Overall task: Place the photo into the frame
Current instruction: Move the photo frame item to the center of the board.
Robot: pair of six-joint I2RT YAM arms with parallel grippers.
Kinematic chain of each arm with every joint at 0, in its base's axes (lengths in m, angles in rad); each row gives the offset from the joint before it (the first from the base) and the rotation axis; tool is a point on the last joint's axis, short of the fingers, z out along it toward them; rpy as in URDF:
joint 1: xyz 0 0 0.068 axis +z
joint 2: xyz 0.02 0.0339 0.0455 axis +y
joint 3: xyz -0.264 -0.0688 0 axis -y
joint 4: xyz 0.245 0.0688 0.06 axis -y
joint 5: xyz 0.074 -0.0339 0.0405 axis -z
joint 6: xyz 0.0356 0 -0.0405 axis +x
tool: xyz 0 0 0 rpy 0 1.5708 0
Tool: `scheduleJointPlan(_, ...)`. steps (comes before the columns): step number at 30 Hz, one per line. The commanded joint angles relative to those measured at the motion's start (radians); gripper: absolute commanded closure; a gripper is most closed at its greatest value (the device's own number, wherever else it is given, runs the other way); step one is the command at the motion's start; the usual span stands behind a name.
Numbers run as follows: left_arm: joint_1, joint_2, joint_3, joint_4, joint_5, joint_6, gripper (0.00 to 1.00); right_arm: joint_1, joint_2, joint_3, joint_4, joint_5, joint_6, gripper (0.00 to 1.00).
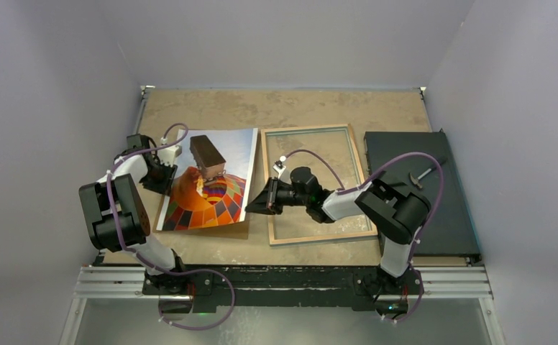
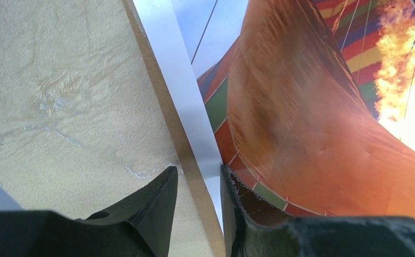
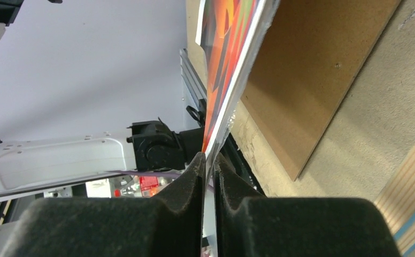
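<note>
From the top view we are seeing the photo (image 1: 208,188) lying face up on the worktop (image 1: 283,108), just left of the frame (image 1: 326,236). The right wrist view is showing us more: the right gripper (image 3: 208,160) is pinching the photo's edge, which is raised off a brown board (image 3: 312,64). The left gripper (image 2: 199,174) is straddling the opposite edge, jaws narrowly parted.

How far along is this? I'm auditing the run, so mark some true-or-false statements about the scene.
The right gripper pinches an edge of the orange hot-air-balloon photo print. True.
The photo lies inside the wood-rimmed rectangular glass frame. False: it lies beside it, on the left.
A plain brown backing board shows under the lifted photo edge. True.
The left gripper clamps the frame. False: its fingers stand apart at the photo's edge.
</note>
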Motion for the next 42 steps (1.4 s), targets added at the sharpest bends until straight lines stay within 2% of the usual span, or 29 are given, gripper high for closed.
scheduleJointPlan(1, -0.001, 0.011, -0.030, 0.051, -0.049, 0.008, 0.67, -0.012, -0.051, -0.015, 0.026, -0.046, -0.015, 0.88)
scheduleJointPlan(6, -0.002, 0.010, -0.035, 0.050, -0.050, 0.008, 0.68, -0.014, -0.043, -0.023, 0.036, -0.045, -0.009, 0.87)
scheduleJointPlan(10, -0.002, 0.008, -0.035, 0.050, -0.049, 0.009, 0.68, -0.015, -0.042, -0.030, 0.040, -0.042, -0.001, 0.93)
scheduleJointPlan(12, -0.002, 0.006, -0.034, 0.050, -0.049, 0.009, 0.68, -0.016, -0.050, -0.030, 0.035, -0.042, -0.001, 1.00)
scheduleJointPlan(18, -0.002, -0.003, 0.026, 0.009, -0.051, 0.008, 0.67, -0.024, -0.100, -0.010, -0.050, -0.022, -0.039, 1.00)
scheduleJointPlan(21, 0.000, -0.006, 0.101, -0.040, -0.047, 0.000, 0.65, -0.027, -0.158, 0.059, -0.220, 0.026, -0.122, 1.00)
scheduleJointPlan(25, -0.001, -0.020, 0.185, -0.099, -0.019, -0.002, 0.61, -0.027, -0.230, 0.242, -0.608, 0.133, -0.301, 1.00)
scheduleJointPlan(31, -0.006, -0.004, 0.137, -0.086, -0.009, -0.005, 0.60, -0.026, -0.285, 0.388, -0.947, 0.284, -0.407, 1.00)
scheduleJointPlan(38, -0.014, -0.009, 0.103, -0.072, -0.007, -0.005, 0.60, -0.025, -0.349, 0.474, -1.129, 0.395, -0.463, 1.00)
scheduleJointPlan(42, -0.019, -0.002, 0.103, -0.069, -0.007, -0.006, 0.60, -0.025, -0.383, 0.514, -1.170, 0.424, -0.472, 1.00)
